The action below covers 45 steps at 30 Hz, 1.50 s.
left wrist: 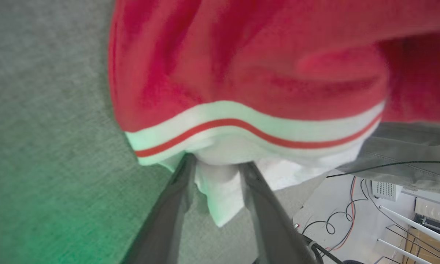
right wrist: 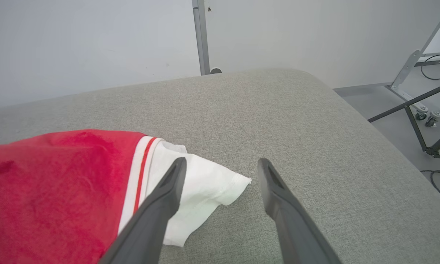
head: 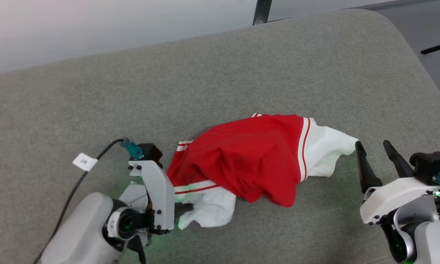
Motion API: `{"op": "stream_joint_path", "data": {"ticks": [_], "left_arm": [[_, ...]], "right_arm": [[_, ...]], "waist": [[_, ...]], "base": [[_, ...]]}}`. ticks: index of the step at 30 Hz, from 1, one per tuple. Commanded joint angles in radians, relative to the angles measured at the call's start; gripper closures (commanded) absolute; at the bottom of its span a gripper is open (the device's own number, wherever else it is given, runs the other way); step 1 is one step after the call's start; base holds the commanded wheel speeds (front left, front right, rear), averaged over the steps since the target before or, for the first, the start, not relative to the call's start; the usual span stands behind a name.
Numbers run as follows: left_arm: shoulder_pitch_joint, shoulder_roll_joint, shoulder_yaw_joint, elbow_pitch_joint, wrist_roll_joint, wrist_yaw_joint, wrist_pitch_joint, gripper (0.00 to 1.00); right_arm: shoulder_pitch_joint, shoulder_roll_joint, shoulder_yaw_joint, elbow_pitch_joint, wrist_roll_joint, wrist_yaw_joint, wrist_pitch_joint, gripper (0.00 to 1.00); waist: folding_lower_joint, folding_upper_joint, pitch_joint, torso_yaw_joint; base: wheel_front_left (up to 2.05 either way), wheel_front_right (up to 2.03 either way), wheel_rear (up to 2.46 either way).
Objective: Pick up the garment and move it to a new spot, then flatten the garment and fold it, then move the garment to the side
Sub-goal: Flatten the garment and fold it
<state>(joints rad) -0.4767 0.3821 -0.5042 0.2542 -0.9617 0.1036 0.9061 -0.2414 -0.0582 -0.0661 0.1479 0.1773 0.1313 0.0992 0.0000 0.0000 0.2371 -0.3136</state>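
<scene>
The garment (head: 249, 154) lies bunched on the grey cushion (head: 241, 66), red in the middle with a white sleeve at each end. My left gripper (head: 185, 209) is at its near left end. In the left wrist view its two fingers (left wrist: 216, 165) pinch a fold of the white sleeve just below the red-and-white striped seam of the garment (left wrist: 241, 73). My right gripper (head: 372, 143) stands open just right of the other white sleeve, apart from it. In the right wrist view its fingers (right wrist: 222, 161) hover above the sleeve tip of the garment (right wrist: 58, 183), nothing between them.
The cushion's rounded right edge (head: 428, 80) drops to the floor, where metal stand legs (right wrist: 425, 110) and cables (left wrist: 337, 227) lie. A black cable with a white tag (head: 85, 161) runs along my left arm. Bare cushion spreads behind the garment.
</scene>
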Motion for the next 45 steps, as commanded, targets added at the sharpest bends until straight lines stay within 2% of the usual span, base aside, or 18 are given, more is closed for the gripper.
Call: {"op": "stream_joint_path", "data": {"ticks": [1,4,9,21,28,33,39,42,43,44,45], "left_arm": [[0.018,-0.004,-0.013,0.029,-0.005,-0.003,0.007,1.0],[0.006,0.017,-0.01,0.035,-0.005,-0.01,0.024,1.0],[-0.019,0.085,-0.009,-0.004,0.016,-0.005,0.071,1.0],[-0.063,0.292,0.024,-0.157,0.089,-0.028,0.117,1.0],[-0.072,0.373,0.062,-0.187,0.116,0.0,0.121,1.0],[-0.031,0.388,0.078,-0.171,0.104,0.01,0.099,1.0],[0.018,0.343,0.074,-0.109,0.084,0.007,0.047,1.0],[0.023,0.317,0.077,-0.064,0.079,0.012,0.017,0.82],[0.019,0.313,0.079,-0.054,0.084,0.016,0.003,0.54],[0.011,0.312,0.082,-0.046,0.094,0.02,-0.011,0.0],[0.005,0.309,0.084,-0.035,0.098,0.023,-0.021,0.0]], "right_arm": [[-0.013,0.003,-0.004,0.002,0.002,-0.001,-0.006,0.0],[-0.013,0.003,-0.01,0.006,-0.003,-0.001,-0.007,0.0],[-0.003,0.003,-0.025,0.003,-0.015,-0.001,0.002,0.0],[0.024,-0.004,-0.035,-0.022,-0.031,-0.001,0.03,0.0],[0.031,-0.008,-0.032,-0.032,-0.032,-0.001,0.047,0.0],[0.03,-0.012,-0.03,-0.038,-0.026,-0.001,0.053,0.0],[0.027,-0.012,-0.025,-0.039,-0.021,-0.001,0.055,0.0],[0.027,-0.01,-0.021,-0.039,-0.022,-0.001,0.057,0.0],[0.028,-0.009,-0.021,-0.039,-0.023,-0.001,0.057,0.0],[0.03,-0.009,-0.022,-0.038,-0.024,-0.001,0.058,0.0],[0.034,-0.008,-0.024,-0.037,-0.025,-0.001,0.058,0.0]], "waist": [[0.0,0.0,-0.001,0.003],[0.0,0.0,-0.006,0.011],[0.0,0.0,-0.022,0.039],[0.0,0.0,-0.058,0.114],[0.0,0.0,-0.067,0.131],[0.0,0.0,-0.066,0.131],[0.0,0.0,-0.055,0.128],[0.0,0.0,-0.054,0.127],[0.0,0.0,-0.055,0.128],[0.0,0.0,-0.058,0.13],[0.0,0.0,-0.062,0.132]], "base": [[0.0,0.0,0.0],[0.0,0.0,0.0],[0.0,0.0,0.0],[0.0,0.0,0.0],[0.0,0.0,0.0],[0.0,0.0,0.0],[0.0,0.0,0.0],[0.0,0.0,0.0],[0.0,0.0,0.0],[0.0,0.0,0.0],[0.0,0.0,0.0]]}}
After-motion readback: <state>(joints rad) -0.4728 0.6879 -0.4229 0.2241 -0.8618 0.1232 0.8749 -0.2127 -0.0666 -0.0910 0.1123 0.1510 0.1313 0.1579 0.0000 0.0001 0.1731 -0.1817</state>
